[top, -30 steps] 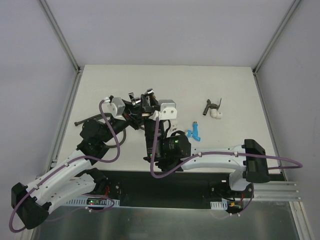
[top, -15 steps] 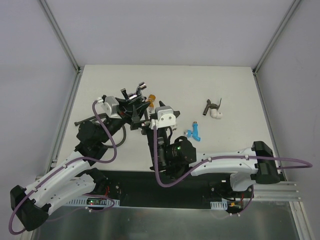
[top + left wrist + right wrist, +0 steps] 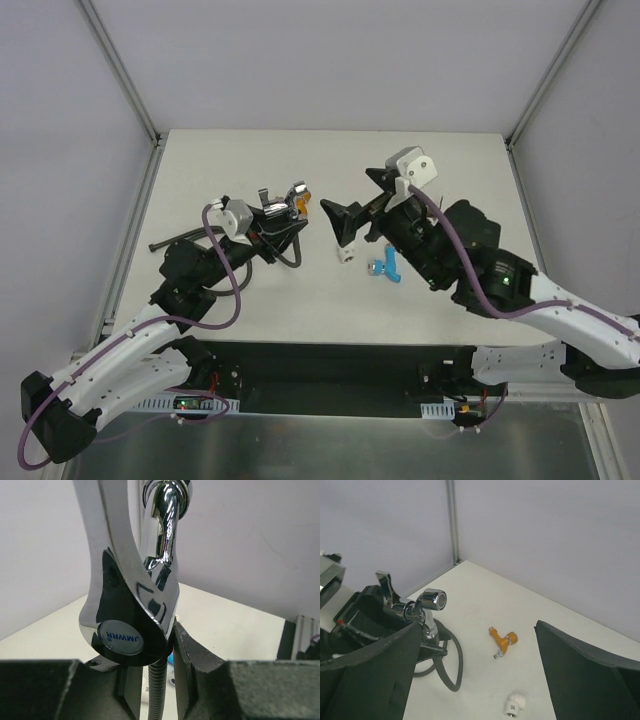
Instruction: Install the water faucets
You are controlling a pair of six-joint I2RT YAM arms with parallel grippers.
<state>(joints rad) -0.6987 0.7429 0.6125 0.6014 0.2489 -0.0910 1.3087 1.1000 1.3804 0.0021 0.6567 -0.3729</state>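
— Left gripper (image 3: 152, 670) first: what have you got?
— On my wrist feed it's clamped tight on the chrome tap (image 3: 131, 605) and holds it upright. The dark hose (image 3: 292, 258) loops down onto the table (image 3: 220, 170) at the tap's 6 o'clock.
— And the right gripper (image 3: 360, 205)?
— I see its jaws wide apart with nothing between them, hanging over the middle of the table. On the overhead view the orange tap (image 3: 502, 641) lies flat at its 9 o'clock, just at 3 o'clock of the chrome one. The white elbow (image 3: 346, 254) sits at the gripper's 6 o'clock. The blue tap (image 3: 388, 266) is at 5 o'clock, near the elbow but not touching it.
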